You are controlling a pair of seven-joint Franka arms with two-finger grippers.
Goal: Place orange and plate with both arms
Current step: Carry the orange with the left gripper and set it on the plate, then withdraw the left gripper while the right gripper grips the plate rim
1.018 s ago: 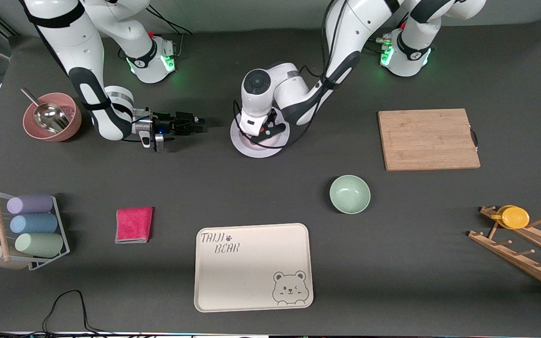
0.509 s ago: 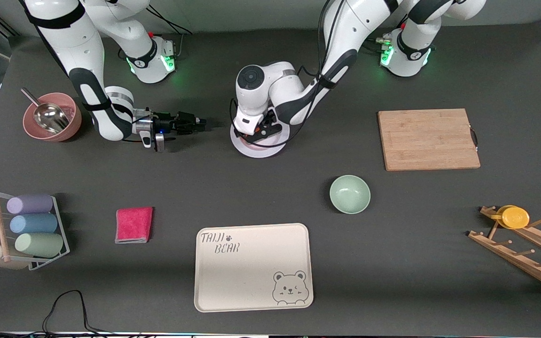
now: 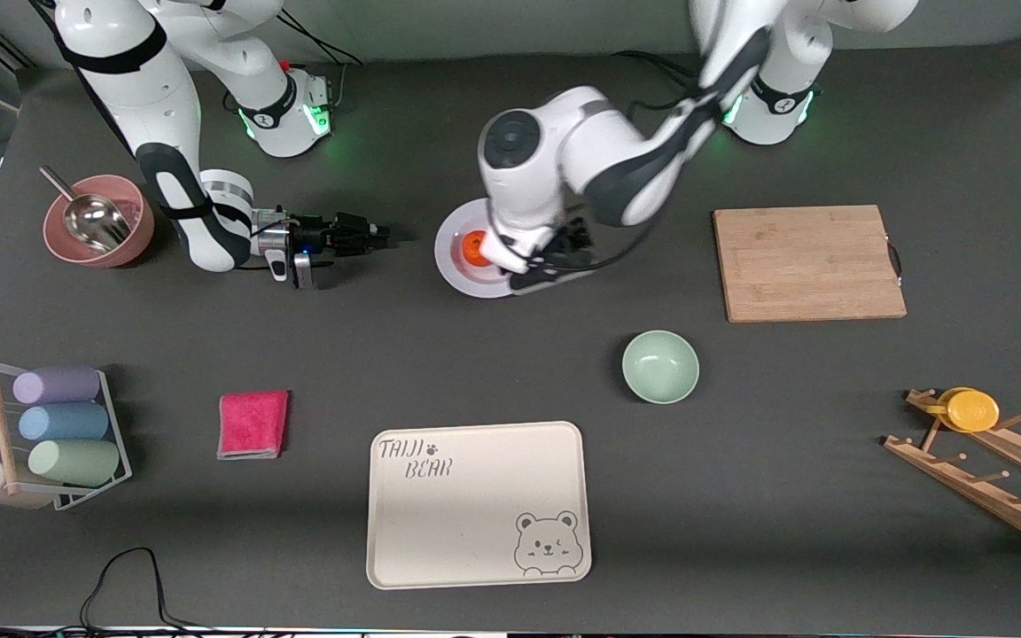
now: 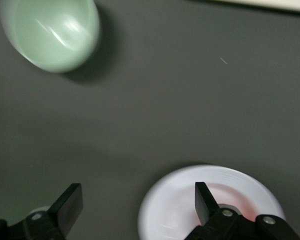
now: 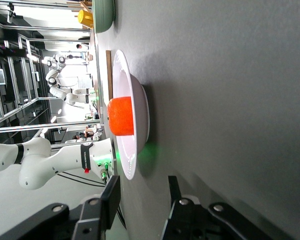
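Observation:
The orange (image 3: 473, 246) lies on the pale plate (image 3: 453, 268) at the middle of the table near the robots' bases. My left gripper (image 3: 555, 259) is open and empty, up in the air over the plate's edge toward the left arm's end. In the left wrist view its gripper (image 4: 137, 197) is spread wide over the plate (image 4: 170, 210). My right gripper (image 3: 375, 235) is open and empty, low beside the plate toward the right arm's end. The right wrist view shows this gripper (image 5: 142, 195) facing the plate (image 5: 135, 150) with the orange (image 5: 121, 116) on it.
A wooden cutting board (image 3: 807, 263) lies toward the left arm's end. A mint-green bowl (image 3: 660, 366) and a cream bear tray (image 3: 478, 503) are nearer the camera. A pink bowl with a scoop (image 3: 98, 221), a red cloth (image 3: 253, 424), a cup rack (image 3: 50, 434) and a wooden rack (image 3: 989, 478) stand at the table's ends.
The left arm has lifted off the plate and swung toward its own end, uncovering the orange that lies on the plate. The right arm has stayed put.

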